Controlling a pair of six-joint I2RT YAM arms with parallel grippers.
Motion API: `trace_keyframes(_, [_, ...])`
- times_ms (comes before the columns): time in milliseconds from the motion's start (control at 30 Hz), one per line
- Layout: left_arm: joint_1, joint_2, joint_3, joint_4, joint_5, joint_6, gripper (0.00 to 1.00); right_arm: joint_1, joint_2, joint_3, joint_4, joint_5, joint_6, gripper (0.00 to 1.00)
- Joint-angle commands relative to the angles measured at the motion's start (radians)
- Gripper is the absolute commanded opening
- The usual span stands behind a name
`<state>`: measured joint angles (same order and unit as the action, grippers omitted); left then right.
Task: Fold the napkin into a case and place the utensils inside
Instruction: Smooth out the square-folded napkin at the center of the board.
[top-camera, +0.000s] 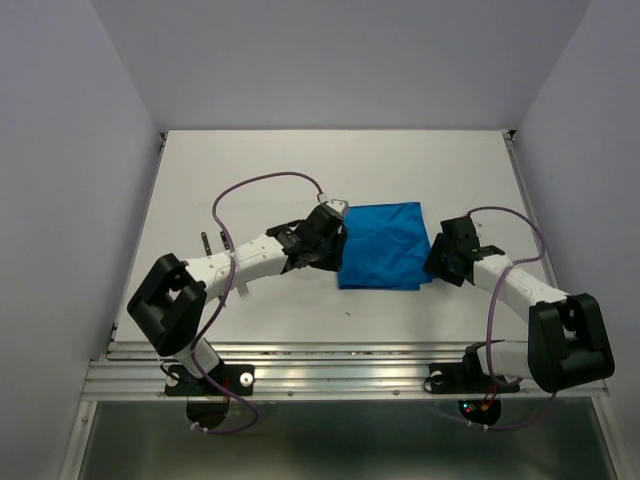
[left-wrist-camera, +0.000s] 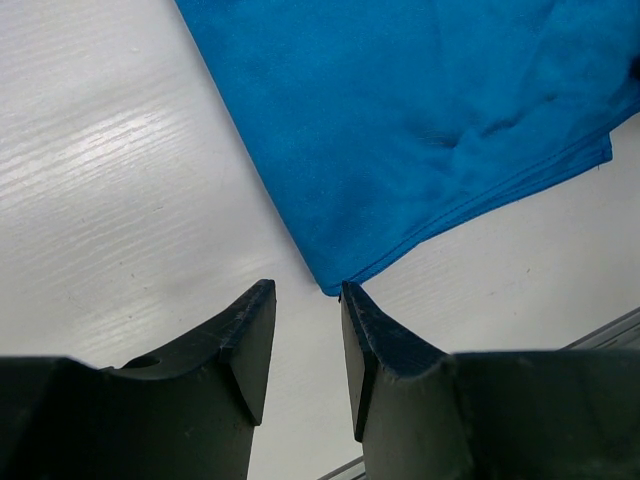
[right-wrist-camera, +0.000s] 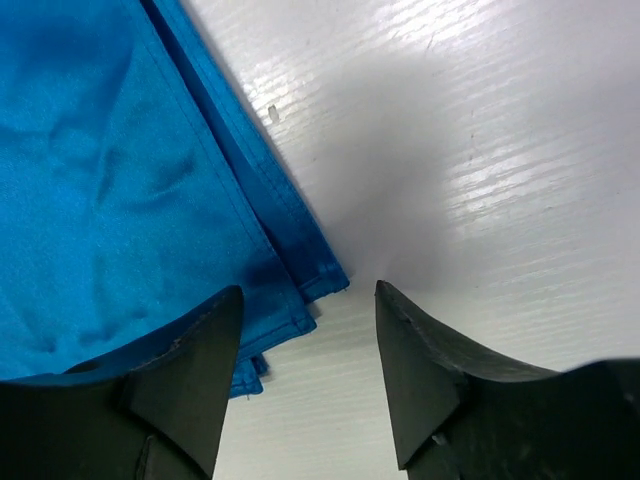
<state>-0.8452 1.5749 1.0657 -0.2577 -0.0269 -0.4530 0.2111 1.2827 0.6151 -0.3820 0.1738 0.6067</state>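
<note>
The bright blue napkin (top-camera: 383, 245) lies folded flat in a rough rectangle at mid-table. My left gripper (top-camera: 338, 258) is at its near left corner; in the left wrist view the jaws (left-wrist-camera: 307, 292) are open a little and empty, with the napkin (left-wrist-camera: 430, 120) corner just past the tips. My right gripper (top-camera: 437, 262) is at the near right corner; in the right wrist view the jaws (right-wrist-camera: 310, 295) are open and empty over the napkin's (right-wrist-camera: 120, 170) layered hems. The utensils are mostly hidden under my left arm; thin ends (top-camera: 205, 242) show beside it.
The white table (top-camera: 300, 170) has a metal rail along its near edge (top-camera: 330, 360). Grey walls stand on the left, right and far sides. A purple cable loops over each arm.
</note>
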Motion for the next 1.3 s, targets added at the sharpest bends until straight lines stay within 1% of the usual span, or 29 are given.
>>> trace_keyframes(0, [-0.006, -0.006, 0.030, 0.020, 0.004, 0.013, 0.43, 0.010, 0.007, 0.061, 0.003, 0.078, -0.010, 0.62])
trace_keyframes(167, [-0.006, -0.006, 0.020, 0.023, 0.004, 0.011, 0.43, 0.010, 0.081, 0.077, 0.018, 0.087, -0.033, 0.66])
trace_keyframes(267, [-0.006, -0.007, 0.016, 0.023, -0.001, 0.011, 0.43, 0.010, 0.124, 0.069, 0.040, 0.060, -0.050, 0.64])
trace_keyframes(300, [-0.006, -0.006, 0.016, 0.025, -0.002, 0.011, 0.43, 0.010, 0.133, 0.068, 0.046, 0.049, -0.050, 0.62])
trace_keyframes(333, [-0.006, -0.004, 0.013, 0.026, -0.004, 0.011, 0.43, 0.010, 0.142, 0.060, 0.060, 0.015, -0.051, 0.56])
trace_keyframes(400, [-0.006, 0.004, 0.014, 0.026, -0.008, 0.007, 0.43, 0.010, 0.138, 0.048, 0.077, -0.022, -0.050, 0.49])
trace_keyframes(467, [-0.006, 0.010, 0.001, 0.037, -0.016, 0.004, 0.43, 0.010, 0.107, 0.025, 0.098, -0.063, -0.042, 0.38])
trace_keyframes(500, [-0.006, 0.017, -0.004, 0.043, -0.025, -0.003, 0.44, 0.010, 0.096, 0.015, 0.101, -0.072, -0.039, 0.27])
trace_keyframes(567, [-0.005, 0.033, -0.015, 0.043, -0.048, -0.022, 0.49, 0.010, 0.066, 0.005, 0.103, -0.094, -0.035, 0.15])
trace_keyframes(600, [-0.002, 0.036, -0.021, 0.049, -0.051, -0.029, 0.55, 0.010, 0.060, 0.002, 0.103, -0.097, -0.033, 0.14])
trace_keyframes(633, [0.000, 0.040, -0.032, 0.055, -0.045, -0.035, 0.57, 0.010, 0.052, -0.002, 0.101, -0.103, -0.035, 0.12])
trace_keyframes(667, [0.003, 0.048, -0.039, 0.072, -0.041, -0.036, 0.60, 0.010, 0.043, -0.005, 0.101, -0.106, -0.035, 0.08])
trace_keyframes(733, [0.011, 0.059, -0.052, 0.086, -0.031, -0.042, 0.67, 0.010, 0.035, -0.005, 0.095, -0.108, -0.035, 0.08])
trace_keyframes(800, [0.034, 0.069, -0.076, 0.116, -0.007, -0.059, 0.76, 0.010, 0.023, -0.009, 0.088, -0.105, -0.035, 0.15])
trace_keyframes(833, [0.044, 0.071, -0.085, 0.129, 0.004, -0.068, 0.83, 0.010, 0.020, -0.011, 0.084, -0.102, -0.035, 0.19])
trace_keyframes(867, [0.069, 0.066, -0.110, 0.168, 0.028, -0.082, 0.84, 0.010, 0.015, -0.012, 0.077, -0.096, -0.032, 0.30])
trace_keyframes(900, [0.078, 0.057, -0.124, 0.187, 0.062, -0.088, 0.84, 0.010, 0.012, -0.015, 0.075, -0.091, -0.030, 0.34])
trace_keyframes(933, [0.086, 0.053, -0.134, 0.202, 0.070, -0.093, 0.84, 0.010, 0.004, -0.020, 0.074, -0.089, -0.024, 0.35])
trace_keyframes(967, [0.092, 0.050, -0.151, 0.227, 0.084, -0.096, 0.84, 0.010, 0.003, -0.023, 0.074, -0.097, -0.024, 0.39])
trace_keyframes(1033, [0.097, 0.056, -0.153, 0.233, 0.093, -0.099, 0.80, 0.010, -0.006, -0.025, 0.072, -0.105, -0.024, 0.46])
trace_keyframes(1100, [0.097, 0.069, -0.159, 0.250, 0.119, -0.105, 0.77, 0.010, -0.011, -0.029, 0.075, -0.114, -0.018, 0.50])
trace_keyframes(1133, [0.097, 0.073, -0.164, 0.250, 0.123, -0.110, 0.77, 0.010, -0.014, -0.032, 0.075, -0.117, -0.016, 0.50])
trace_keyframes(1167, [0.095, 0.074, -0.171, 0.290, 0.140, -0.113, 0.75, 0.010, -0.014, -0.035, 0.080, -0.125, -0.016, 0.50])
trace_keyframes(1267, [0.097, 0.074, -0.193, 0.334, 0.172, -0.134, 0.72, 0.010, -0.014, -0.046, 0.089, -0.132, -0.015, 0.50])
